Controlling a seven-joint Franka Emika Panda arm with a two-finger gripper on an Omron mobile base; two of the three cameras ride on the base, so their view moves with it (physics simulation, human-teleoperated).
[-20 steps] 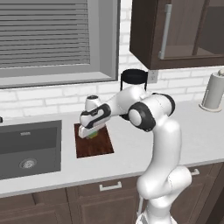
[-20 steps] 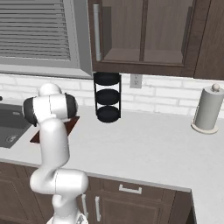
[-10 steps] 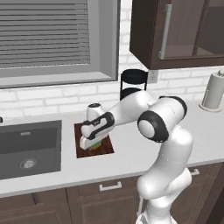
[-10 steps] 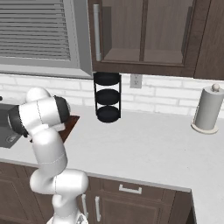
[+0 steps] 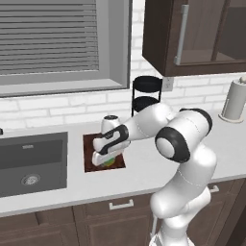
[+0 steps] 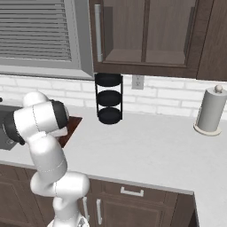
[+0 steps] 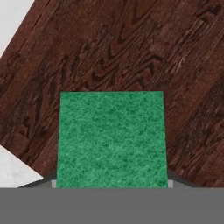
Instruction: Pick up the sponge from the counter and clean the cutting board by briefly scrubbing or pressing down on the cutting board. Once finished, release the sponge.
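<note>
Your end effector (image 5: 106, 160) is down over the cutting board (image 5: 91, 149), with the arm reaching left and low from the base. In the left base view you can see the sponge (image 5: 109, 160) under the hand, a small block with green and yellow showing at the near right part of the board. The hand view looks straight onto the sponge's green top (image 7: 112, 138), which sits between the fingers and covers the lower middle of that view, with dark reddish wood grain around it on three sides. The fingers are closed onto the sponge, one on each side of it; only slivers of them show at the sponge's lower corners. You cannot tell from these pictures whether the sponge is pressed against the board or held just above it.

The board lies flat on the light bench (image 5: 144, 168), just right of the dark sink basin (image 5: 31, 161). In the right base view, the arm's upper links hide most of the board (image 6: 73, 126); only its right end shows past them.

Farther along the bench, a black three-tier stand (image 6: 109, 98) sits against the brick wall under the upper cabinets (image 6: 146, 35), and a paper towel roll (image 6: 211, 111) stands well apart to the right.
</note>
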